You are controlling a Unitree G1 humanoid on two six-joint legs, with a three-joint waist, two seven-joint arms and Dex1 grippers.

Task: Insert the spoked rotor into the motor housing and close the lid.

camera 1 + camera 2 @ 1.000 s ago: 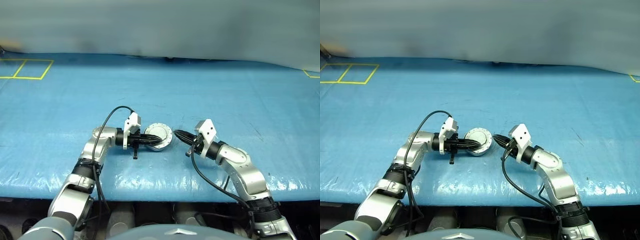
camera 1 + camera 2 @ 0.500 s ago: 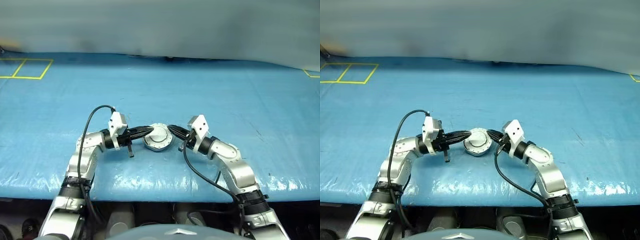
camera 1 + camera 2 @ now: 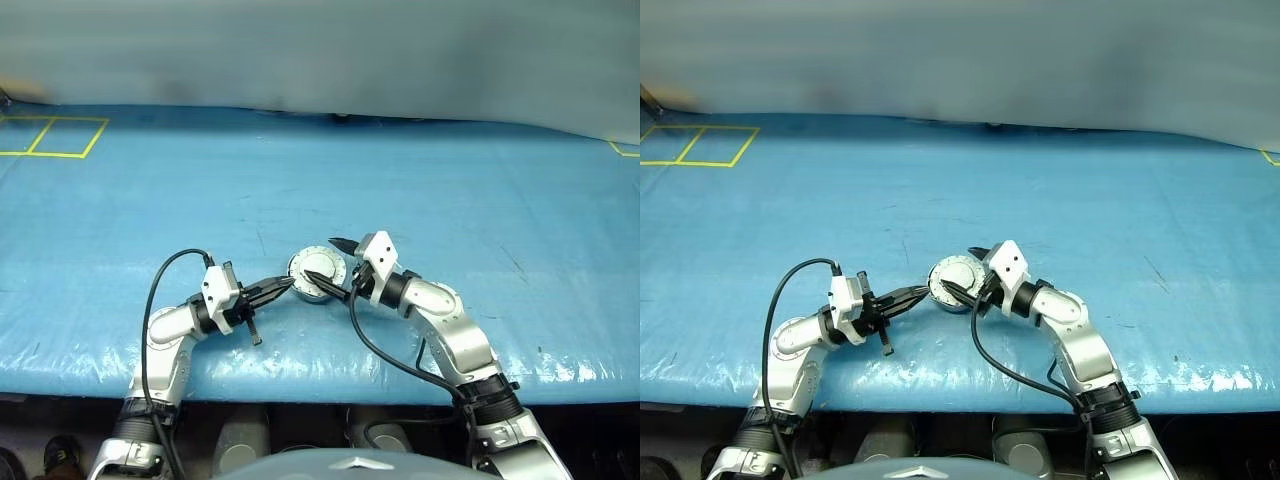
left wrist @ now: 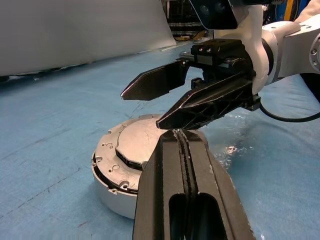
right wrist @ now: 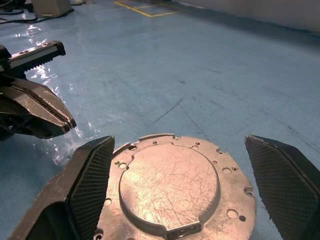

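The lid (image 3: 320, 268), plain grey face up, sits on top of the motor housing (image 4: 107, 186) in the middle of the blue table. The spoked rotor is hidden. My right gripper (image 3: 322, 260) is open, with one finger on each side of the lid (image 5: 170, 185) and just above it. My left gripper (image 3: 289, 282) is shut and empty. It lies level, its tips just off the housing's left edge and pointing at it. In the left wrist view the shut fingers (image 4: 170, 165) point at the lid (image 4: 135, 145) under the right gripper's open fingers (image 4: 152, 82).
A blue tarp (image 3: 480, 200) covers the table. Yellow tape squares (image 3: 55, 137) mark its far left corner. The table's front edge (image 3: 320, 385) runs close below both arms. A grey wall stands behind.
My left gripper has drawn back off the lid, leftward and toward me, still shut. My right gripper has moved left to the housing and opened around the lid.
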